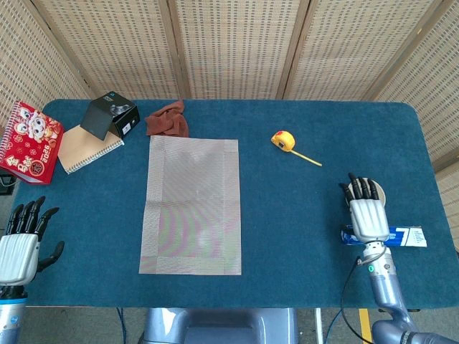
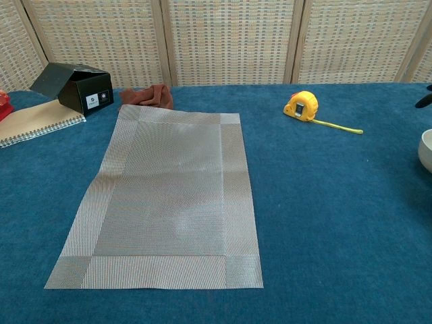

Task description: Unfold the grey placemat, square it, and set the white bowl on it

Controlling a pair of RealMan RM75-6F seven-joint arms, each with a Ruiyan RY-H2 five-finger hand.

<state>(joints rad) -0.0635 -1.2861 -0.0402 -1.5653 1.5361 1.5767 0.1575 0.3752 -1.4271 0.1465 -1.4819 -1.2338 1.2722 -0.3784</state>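
i see the grey placemat (image 1: 191,206) lying fully opened and flat on the blue table (image 1: 301,236), long side running away from me, its far edge just beside a crumpled brown cloth (image 1: 168,120). in the chest view the mat's left edge bows outward a little toward the near corner.

my right hand (image 1: 366,211) is at the right side of the table, back up, fingers stretched forward and moving above the white bowl (image 1: 380,192), of which only a sliver of rim shows past the fingertips; i cannot tell if the hand actually grips it. in the chest view just the bowl's edge shows at the right border. a blue and white packet (image 1: 403,236) lies under or just behind the wrist.

my left hand (image 1: 21,240) hovers off the near left corner of the table, fingers spread apart, holding nothing, well apart from the mat.

a yellow tape measure (image 1: 284,140) with its tape pulled out a bit lies between mat and bowl. at the far left sit a black box (image 1: 110,116) on a spiral notebook (image 1: 86,149), and a red book (image 1: 29,142).
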